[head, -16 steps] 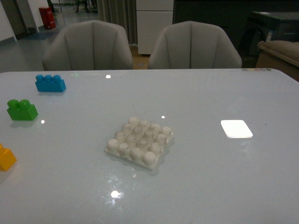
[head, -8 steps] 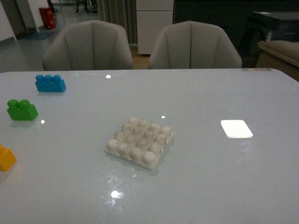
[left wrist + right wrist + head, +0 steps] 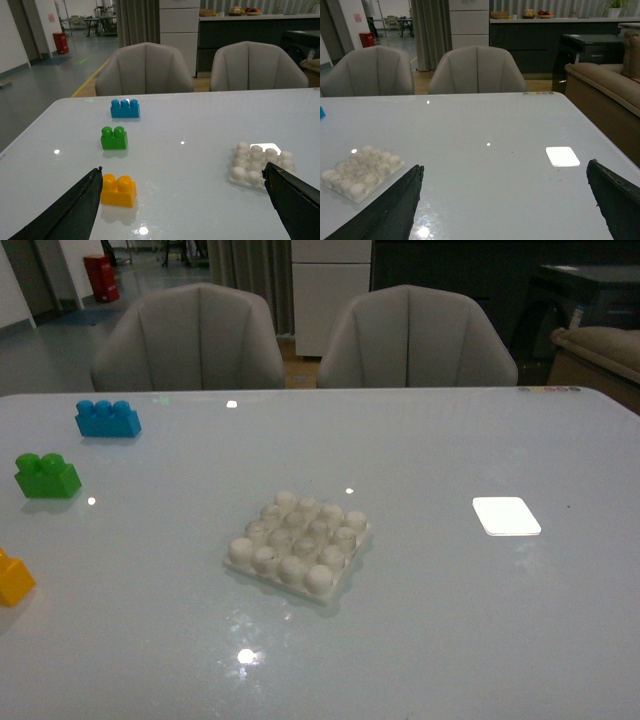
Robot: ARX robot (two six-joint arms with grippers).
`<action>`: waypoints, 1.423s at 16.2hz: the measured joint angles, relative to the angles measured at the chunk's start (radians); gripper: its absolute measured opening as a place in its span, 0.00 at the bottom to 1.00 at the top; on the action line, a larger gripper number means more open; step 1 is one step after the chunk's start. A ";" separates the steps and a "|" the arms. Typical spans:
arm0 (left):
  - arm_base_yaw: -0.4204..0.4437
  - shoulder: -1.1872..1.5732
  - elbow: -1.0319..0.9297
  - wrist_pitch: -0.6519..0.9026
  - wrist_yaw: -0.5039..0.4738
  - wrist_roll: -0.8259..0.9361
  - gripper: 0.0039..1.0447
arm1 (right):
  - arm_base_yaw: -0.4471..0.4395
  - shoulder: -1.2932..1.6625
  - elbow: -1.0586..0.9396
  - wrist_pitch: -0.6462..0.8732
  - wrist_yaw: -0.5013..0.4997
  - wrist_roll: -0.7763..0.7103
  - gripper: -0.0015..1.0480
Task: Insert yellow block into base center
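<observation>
- The yellow block point(image 3: 118, 190) sits flat on the table point(image 3: 450, 440), studs up, far to my left. It is well apart from the base point(image 3: 297, 545) at the table's middle.
- My left gripper point(image 3: 182, 171) hovers over the table, fingers spread wide and holding nothing, with the block near one finger.
- My right gripper point(image 3: 505, 167) is likewise spread wide and empty.
- I judge the block light, rigid, smooth plastic. I would pinch its flat side walls below the studs, leaving the underside free.
- The green brick point(image 3: 46, 476) and blue brick point(image 3: 107, 419) lie beyond the block, apart from it.
- The table between block and base is bare, and its left edge runs fairly near the block.
</observation>
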 joint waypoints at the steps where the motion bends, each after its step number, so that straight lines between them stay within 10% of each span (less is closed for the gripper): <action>1: 0.000 0.000 0.000 0.000 0.000 0.000 0.94 | 0.000 0.000 0.000 0.000 0.000 0.000 0.94; 10: 0.000 0.000 0.000 0.000 0.000 0.000 0.94 | 0.000 0.000 0.000 0.000 0.000 0.000 0.94; 13: -0.021 0.206 0.147 -0.306 -0.142 -0.117 0.94 | 0.000 0.000 0.000 0.000 -0.001 0.000 0.94; 18: 0.293 0.547 0.243 0.032 0.119 -0.077 0.94 | 0.000 0.000 0.000 0.000 0.000 0.000 0.94; 23: 0.347 1.258 0.518 0.471 0.228 0.055 0.94 | 0.000 0.000 0.000 0.000 -0.001 0.000 0.94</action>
